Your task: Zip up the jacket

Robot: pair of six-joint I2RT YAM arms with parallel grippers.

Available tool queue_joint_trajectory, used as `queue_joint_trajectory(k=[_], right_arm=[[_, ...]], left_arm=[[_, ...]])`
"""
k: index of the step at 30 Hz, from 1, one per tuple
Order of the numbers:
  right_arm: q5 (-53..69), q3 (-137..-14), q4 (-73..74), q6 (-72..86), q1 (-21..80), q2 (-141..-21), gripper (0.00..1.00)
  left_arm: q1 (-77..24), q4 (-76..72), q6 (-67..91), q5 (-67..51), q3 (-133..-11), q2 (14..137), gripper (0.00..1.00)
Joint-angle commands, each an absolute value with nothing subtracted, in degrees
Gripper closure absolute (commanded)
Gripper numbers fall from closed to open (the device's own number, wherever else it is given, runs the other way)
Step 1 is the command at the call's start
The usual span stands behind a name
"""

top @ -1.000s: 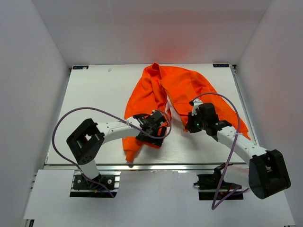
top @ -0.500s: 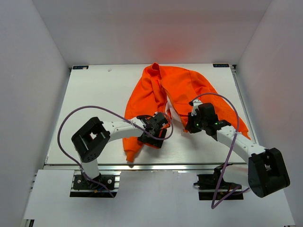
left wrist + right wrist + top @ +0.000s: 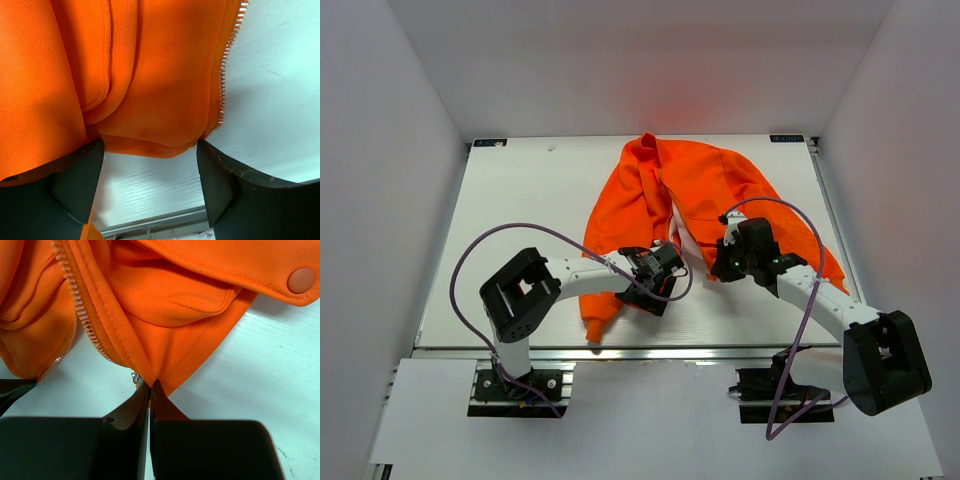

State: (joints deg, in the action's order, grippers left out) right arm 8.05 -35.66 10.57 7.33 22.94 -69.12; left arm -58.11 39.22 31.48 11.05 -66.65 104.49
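Left tool [image 3: 149, 149] slid right, its jaws straddling the jacket [image 3: 155, 85] hem.

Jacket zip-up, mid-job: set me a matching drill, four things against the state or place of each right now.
Things
1. left gripper
2. right gripper
3. zipper
4. snap

States
A. shut on jacket corner
B. on pocket flap
C. open, jacket edge between fingers
D. unjoined, teeth bare

Pairs: 1-C, 2-A, 3-D, 4-B
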Motion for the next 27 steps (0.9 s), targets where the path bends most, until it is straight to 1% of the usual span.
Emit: queue_joint_trajectory(k=[1, 8, 11, 13, 16, 20, 27], right_arm=[[8.7, -36.2, 11.5, 7.1, 22.8, -68.6, 1.0], [8.6, -36.2, 11.7, 7.2, 22.8, -68.4, 1.0], [8.5, -36.1, 11.8, 7.0, 22.8, -68.4, 1.0], [8.6, -36.0, 11.8, 7.1, 22.8, -68.4, 1.0], [8.7, -36.1, 11.8, 7.1, 22.8, -68.4, 1.0], [8.9, -36.4, 12.0, 7.1, 22.8, -68.5, 1.0], [8.9, -36.3, 12.2, 7.2, 22.8, -68.5, 1.0]], left_arm=[[-58.3, 38.4, 31.6, 12.7, -66.6, 107.5, 0.17], [-58.3, 37.8, 30.2, 9.9, -66.6, 107.8, 0.22], [-58.3, 37.0, 28.9, 7.1, -65.6, 104.4, 0.22], [-58.3, 36.1, 28.6, 6.8, -64.3, 101.8, 0.18], [-58.2, 36.3, 28.7, 7.8, -64.5, 98.5, 0.16], [-58.2, 35.9, 28.9, 8.2, -65.0, 98.4, 0.16], [-58.2, 36.7, 29.4, 9.8, -66.4, 101.9, 0.16]])
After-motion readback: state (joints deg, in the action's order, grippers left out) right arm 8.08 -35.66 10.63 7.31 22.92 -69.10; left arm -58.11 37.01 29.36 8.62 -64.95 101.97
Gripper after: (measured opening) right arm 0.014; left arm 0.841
